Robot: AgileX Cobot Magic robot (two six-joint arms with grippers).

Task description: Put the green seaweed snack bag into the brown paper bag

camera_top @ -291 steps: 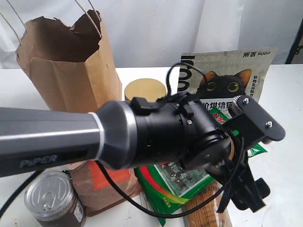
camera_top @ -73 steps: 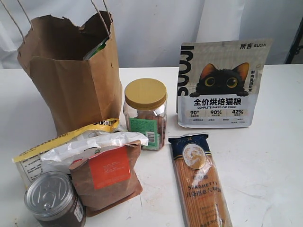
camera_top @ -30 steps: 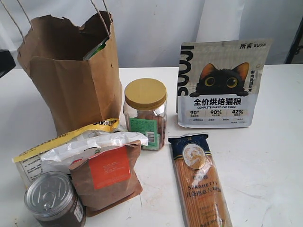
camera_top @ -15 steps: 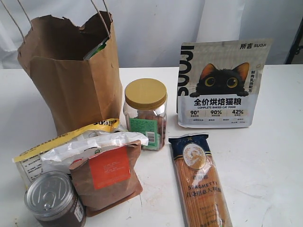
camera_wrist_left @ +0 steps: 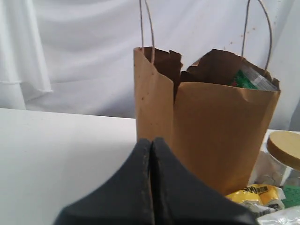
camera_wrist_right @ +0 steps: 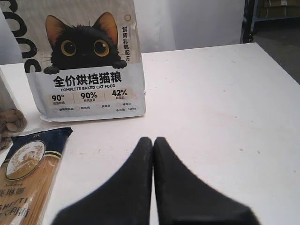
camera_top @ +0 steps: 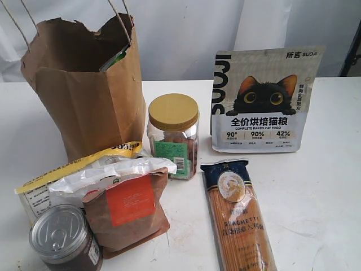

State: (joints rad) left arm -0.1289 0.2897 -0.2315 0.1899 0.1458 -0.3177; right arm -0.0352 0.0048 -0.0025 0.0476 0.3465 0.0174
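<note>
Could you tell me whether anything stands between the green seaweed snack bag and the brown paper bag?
Nothing visible: the green seaweed snack bag is already inside the brown paper bag, a corner showing at the rim.

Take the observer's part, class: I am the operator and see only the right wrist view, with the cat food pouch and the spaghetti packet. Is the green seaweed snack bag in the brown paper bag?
Observer: Yes. In the exterior view a green corner of the green seaweed snack bag shows inside the torn rim of the brown paper bag.
Operator: Is the bag upright?
Observer: It stands upright, string handles up, beside the yellow-lidded jar.
Operator: And the left gripper?
Observer: The left gripper is shut with nothing between its jaws, facing the bag.
</note>
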